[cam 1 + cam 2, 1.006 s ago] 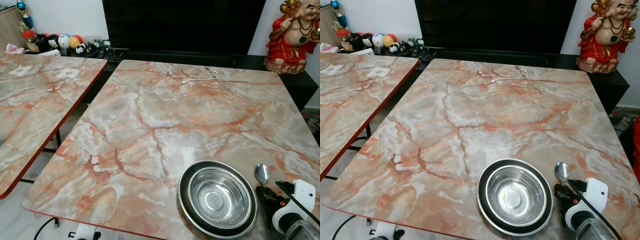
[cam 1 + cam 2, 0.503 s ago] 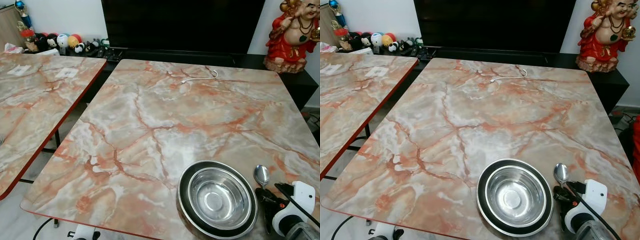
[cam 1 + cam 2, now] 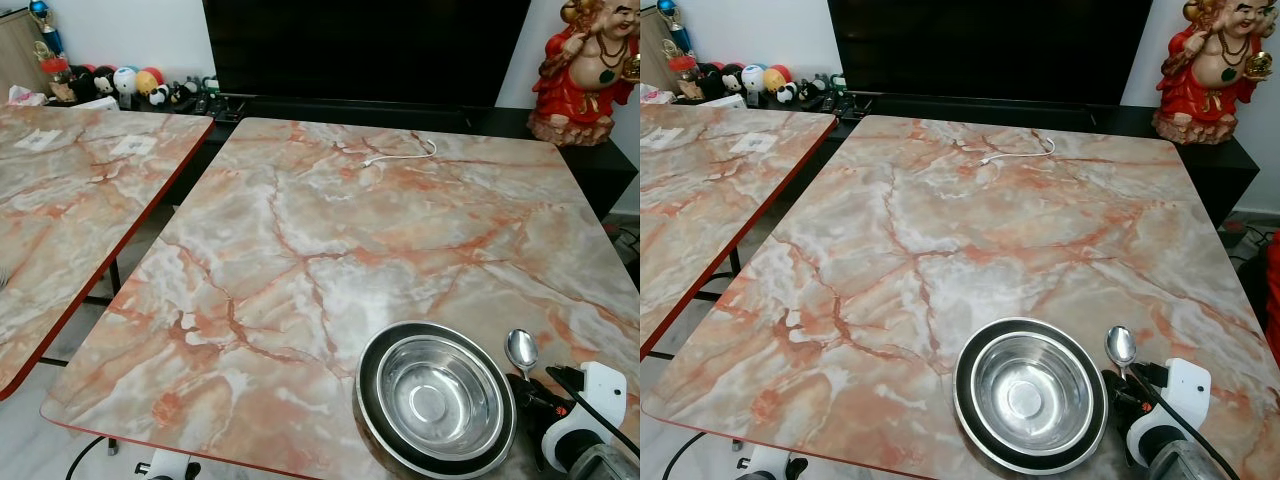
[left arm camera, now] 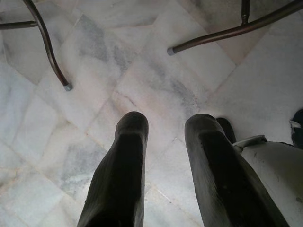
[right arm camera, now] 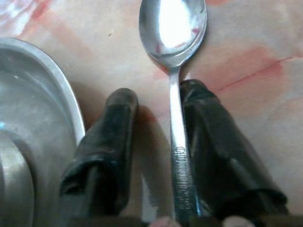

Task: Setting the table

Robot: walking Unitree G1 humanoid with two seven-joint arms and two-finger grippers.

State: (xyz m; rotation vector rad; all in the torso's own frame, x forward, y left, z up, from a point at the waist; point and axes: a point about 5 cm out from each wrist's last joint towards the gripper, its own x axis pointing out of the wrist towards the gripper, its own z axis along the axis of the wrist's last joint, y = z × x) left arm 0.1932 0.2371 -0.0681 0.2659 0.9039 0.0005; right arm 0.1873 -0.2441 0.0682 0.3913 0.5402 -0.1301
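White cable [image 3: 400, 156] lies near far edge of marble worktop [image 3: 330, 250]. Second worktop [image 3: 70, 200] stands to the left, two paper slips [image 3: 135, 147] on it. Dark TV screen [image 3: 365, 50] behind. Red laughing figurine [image 3: 585, 70] on black cabinet [image 3: 600, 165], far right. Small round toys [image 3: 130, 82] line far left shelf. Pale marble floor [image 4: 156, 80] below, metal legs [image 4: 45, 42] on it.

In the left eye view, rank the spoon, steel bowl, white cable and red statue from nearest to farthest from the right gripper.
1. Spoon: between the right gripper's fingers.
2. Steel bowl: just to its left.
3. White cable: at the table's far edge.
4. Red statue: beyond the table, far right.
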